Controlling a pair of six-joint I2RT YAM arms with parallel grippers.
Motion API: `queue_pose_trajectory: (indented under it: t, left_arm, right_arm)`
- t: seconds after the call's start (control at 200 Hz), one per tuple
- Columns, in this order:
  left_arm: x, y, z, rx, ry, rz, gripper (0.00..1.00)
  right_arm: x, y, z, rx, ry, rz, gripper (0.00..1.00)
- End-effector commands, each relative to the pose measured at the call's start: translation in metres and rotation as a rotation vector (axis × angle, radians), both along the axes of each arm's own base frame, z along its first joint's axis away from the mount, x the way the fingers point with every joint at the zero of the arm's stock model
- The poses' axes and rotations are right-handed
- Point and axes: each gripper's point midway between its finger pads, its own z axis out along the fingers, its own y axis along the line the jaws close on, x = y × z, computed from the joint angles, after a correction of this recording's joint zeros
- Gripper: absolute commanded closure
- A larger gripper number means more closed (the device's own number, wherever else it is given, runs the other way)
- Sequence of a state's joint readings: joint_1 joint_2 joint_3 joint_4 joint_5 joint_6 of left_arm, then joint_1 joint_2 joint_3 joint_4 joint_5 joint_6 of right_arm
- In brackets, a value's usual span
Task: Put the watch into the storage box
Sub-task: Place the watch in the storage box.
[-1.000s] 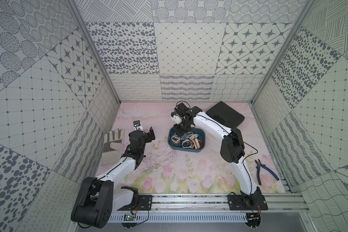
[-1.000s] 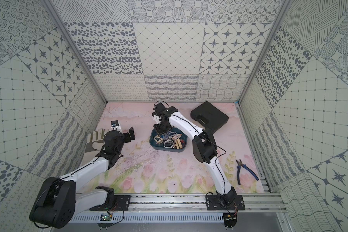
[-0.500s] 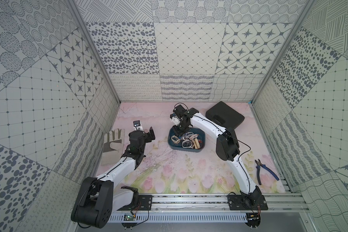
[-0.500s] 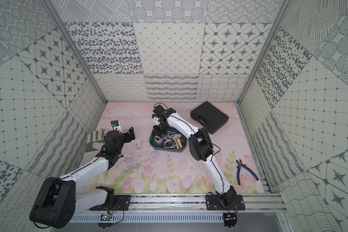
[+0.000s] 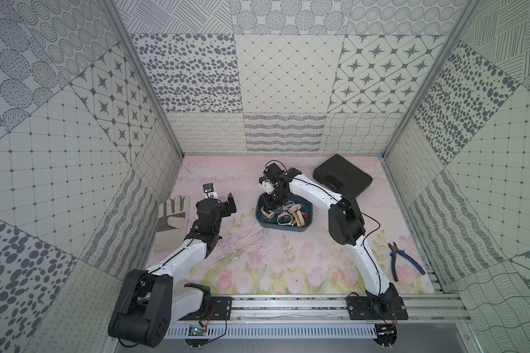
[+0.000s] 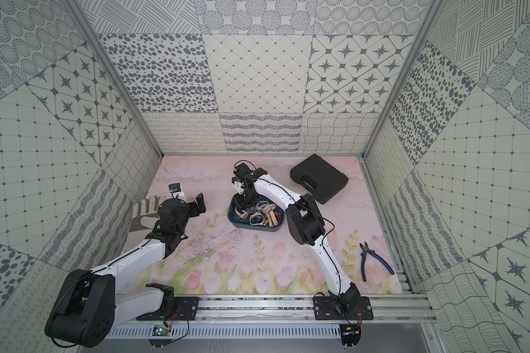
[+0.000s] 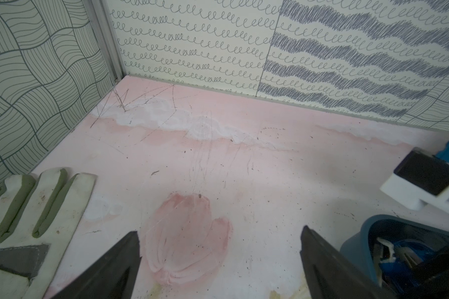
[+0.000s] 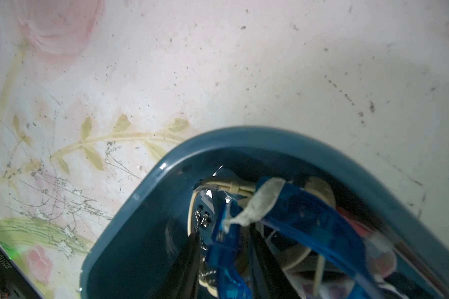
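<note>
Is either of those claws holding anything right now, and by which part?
Left gripper: open, nothing. Right gripper straddles the strap of the blue watch inside the storage box; whether it grips cannot be told.

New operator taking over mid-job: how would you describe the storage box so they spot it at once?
Look at the pink floral table, near its middle toward the back wall. There, just in front of the flat black case and to its left, sits the storage box. Unlike the case, it is an open dark teal tub with rounded corners, holding a jumble of watches.
</note>
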State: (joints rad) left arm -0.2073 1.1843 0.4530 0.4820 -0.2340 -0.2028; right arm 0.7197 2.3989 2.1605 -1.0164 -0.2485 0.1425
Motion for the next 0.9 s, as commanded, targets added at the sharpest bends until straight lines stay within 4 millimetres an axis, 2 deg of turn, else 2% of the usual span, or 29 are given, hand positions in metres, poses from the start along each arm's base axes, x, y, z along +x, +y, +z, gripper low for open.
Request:
queue_pose_trajectory:
  t: [0.0,0.235,0.35,0.41,0.52,0.65,0.755,0.825,0.845,0.891]
  left_arm:
    - [0.001,-0.001,0.007,-0.020,-0.020,-0.007,0.01]
    - [0.000,-0.002,0.007,-0.022,-0.021,-0.009,0.00]
    - [0.000,-0.001,0.007,-0.021,-0.021,-0.007,0.01]
    - [0.000,-0.001,0.007,-0.021,-0.022,-0.007,0.00]
    - [0.000,-0.001,0.007,-0.023,-0.022,-0.006,0.00]
    - [0.000,-0.001,0.006,-0.022,-0.018,-0.007,0.00]
    - [0.000,0.000,0.006,-0.020,-0.018,-0.002,0.01]
    - [0.000,0.000,0.006,-0.016,-0.020,0.002,0.00]
    - [0.000,0.001,0.006,-0.015,-0.022,0.004,0.00]
    - [-0.001,0.002,0.006,-0.012,-0.024,0.007,0.00]
  right_arm:
    - [0.006,0.002,0.046,0.064,-0.090,-0.004,0.62]
    - [0.006,-0.004,0.087,0.117,-0.145,-0.002,0.52]
    - [0.006,-0.009,0.105,0.134,-0.175,-0.007,0.51]
    - [0.007,-0.011,0.111,0.151,-0.182,-0.014,0.54]
    - [0.010,-0.013,0.111,0.182,-0.162,-0.035,0.65]
    - [0.008,-0.021,0.108,0.203,-0.155,-0.059,0.67]
    - [0.010,-0.053,0.111,0.196,-0.189,-0.124,0.66]
    - [0.012,-0.088,0.124,0.217,-0.236,-0.198,0.62]
    - [0.012,-0.102,0.121,0.215,-0.241,-0.225,0.60]
    - [0.013,-0.134,0.130,0.227,-0.295,-0.293,0.57]
